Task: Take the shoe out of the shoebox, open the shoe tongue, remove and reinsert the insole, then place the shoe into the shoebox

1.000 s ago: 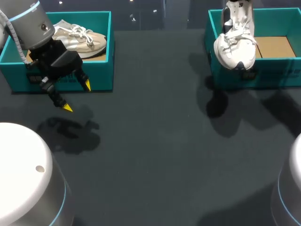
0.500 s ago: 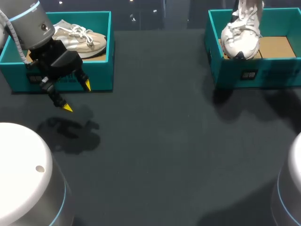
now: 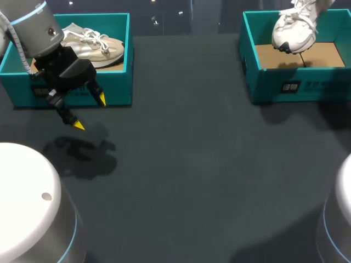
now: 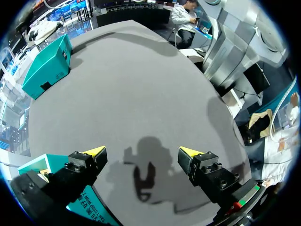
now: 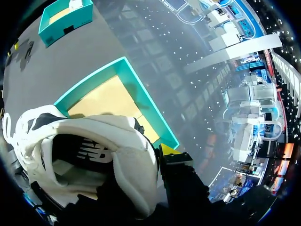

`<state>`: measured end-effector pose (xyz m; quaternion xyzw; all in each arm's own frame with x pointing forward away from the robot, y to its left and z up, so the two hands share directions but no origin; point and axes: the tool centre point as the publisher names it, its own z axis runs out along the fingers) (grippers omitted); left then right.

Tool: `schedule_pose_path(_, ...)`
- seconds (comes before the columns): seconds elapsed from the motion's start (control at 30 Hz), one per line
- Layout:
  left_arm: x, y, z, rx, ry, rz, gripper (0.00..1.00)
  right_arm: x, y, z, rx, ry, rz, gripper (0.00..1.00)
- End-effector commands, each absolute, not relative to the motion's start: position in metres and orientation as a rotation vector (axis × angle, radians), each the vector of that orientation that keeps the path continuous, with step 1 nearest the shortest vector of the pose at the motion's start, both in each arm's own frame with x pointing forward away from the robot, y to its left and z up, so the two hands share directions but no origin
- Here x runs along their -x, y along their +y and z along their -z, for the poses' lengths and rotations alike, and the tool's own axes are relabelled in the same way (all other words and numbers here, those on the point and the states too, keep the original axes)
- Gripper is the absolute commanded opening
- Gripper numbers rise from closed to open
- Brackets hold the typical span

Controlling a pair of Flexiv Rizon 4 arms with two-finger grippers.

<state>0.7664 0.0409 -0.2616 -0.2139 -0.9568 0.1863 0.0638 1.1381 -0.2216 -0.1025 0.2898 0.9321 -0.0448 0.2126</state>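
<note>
White shoe (image 3: 295, 27) hangs with the toe down over the open teal right shoebox (image 3: 274, 82). It does not touch the brown cardboard floor, where its shadow lies. The right gripper (image 5: 162, 157) is pinching the heel. One yellow tip shows outside the heel; the other is hidden by the shoe. Inside the shoe there is a white logo (image 5: 91, 150) on the dark lining. On the front wall of this box is a dark label (image 3: 290, 86); its print is too small to read.

The left gripper (image 3: 90, 113) hangs above the dark surface (image 3: 192, 164) with its fingers spread, just in front of the teal left shoebox (image 3: 118, 82). A beige shoe (image 3: 93, 44) lies in that box.
</note>
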Motion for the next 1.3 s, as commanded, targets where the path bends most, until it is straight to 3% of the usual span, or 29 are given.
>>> schedule_pose_path(0.03,-0.766,0.042,0.262,0.648,-2.890,-0.561,1.00,-1.136,-0.238,0.100,-0.849,2.566,0.114,0.00)
schedule_pose_path(0.9,-0.766,0.042,0.262,0.648,-2.890,-0.561,1.00,-1.140,-0.272,0.104,-0.514,2.673,0.111,0.00)
schedule_pose_path(1.3,-0.766,0.042,0.262,0.648,-2.890,-0.561,1.00,-1.165,-0.338,0.100,-0.351,2.670,0.080,0.00)
